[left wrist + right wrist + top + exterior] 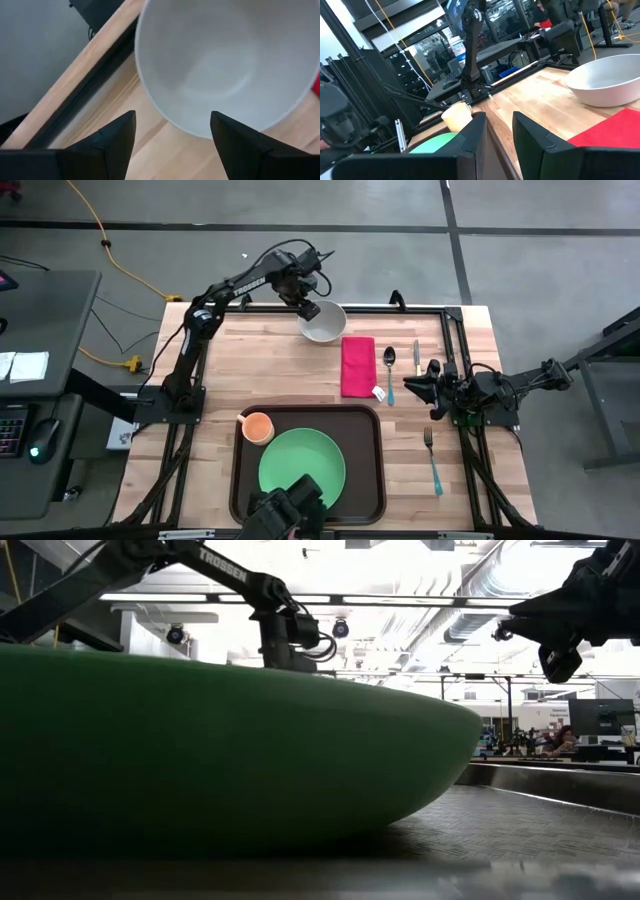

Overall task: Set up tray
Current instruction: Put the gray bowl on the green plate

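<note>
**Left arm lining up on the white bowl**

The left gripper (308, 308), fingers spread, is hovering over the white bowl (322, 321), its near rim between them, apparently for a grasp. The tray (368, 470) is lying well in front of it, holding the green plate (302, 462). The right gripper (420, 383), fingers parted, is waiting beside the spoon (390, 370).

A green plate (220, 755) fills most of the low view, resting on the textured floor of the dark tray (560, 825), whose raised rim runs along the far right. A dark arm marked TROSSEN (225, 568) reaches down behind the plate.
</note>
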Controlling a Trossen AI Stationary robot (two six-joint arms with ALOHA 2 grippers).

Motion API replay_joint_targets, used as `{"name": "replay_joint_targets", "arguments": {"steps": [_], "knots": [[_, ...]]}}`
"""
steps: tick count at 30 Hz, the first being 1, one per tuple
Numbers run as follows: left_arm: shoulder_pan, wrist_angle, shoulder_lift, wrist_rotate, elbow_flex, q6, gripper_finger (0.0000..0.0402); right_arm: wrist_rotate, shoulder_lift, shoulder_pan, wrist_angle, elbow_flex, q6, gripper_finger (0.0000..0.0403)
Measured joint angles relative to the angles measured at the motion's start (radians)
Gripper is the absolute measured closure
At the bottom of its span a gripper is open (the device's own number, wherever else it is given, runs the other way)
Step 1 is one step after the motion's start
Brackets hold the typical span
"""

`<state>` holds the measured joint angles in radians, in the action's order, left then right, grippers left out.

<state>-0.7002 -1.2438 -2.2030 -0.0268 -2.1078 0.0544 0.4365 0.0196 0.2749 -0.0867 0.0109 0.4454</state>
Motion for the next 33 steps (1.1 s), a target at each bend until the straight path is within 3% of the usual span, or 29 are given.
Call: {"name": "replay_joint_targets", "arguments": {"steps": [7, 26, 33], "knots": [[0.000, 0.023, -0.006, 0.037, 0.000, 0.056, 0.0119, 0.006, 0.000, 0.000, 0.000, 0.000, 0.000, 0.0329], [0.007, -0.015, -0.007, 0.015, 0.001, 0.151, 0.0119, 0.006, 0.000, 0.000, 0.000, 0.000, 0.000, 0.0329], [0.007, 0.000, -0.008, -0.007, 0.058, 0.173, 0.0119, 0.005, 0.000, 0.000, 0.000, 0.000, 0.000, 0.0329]]}}
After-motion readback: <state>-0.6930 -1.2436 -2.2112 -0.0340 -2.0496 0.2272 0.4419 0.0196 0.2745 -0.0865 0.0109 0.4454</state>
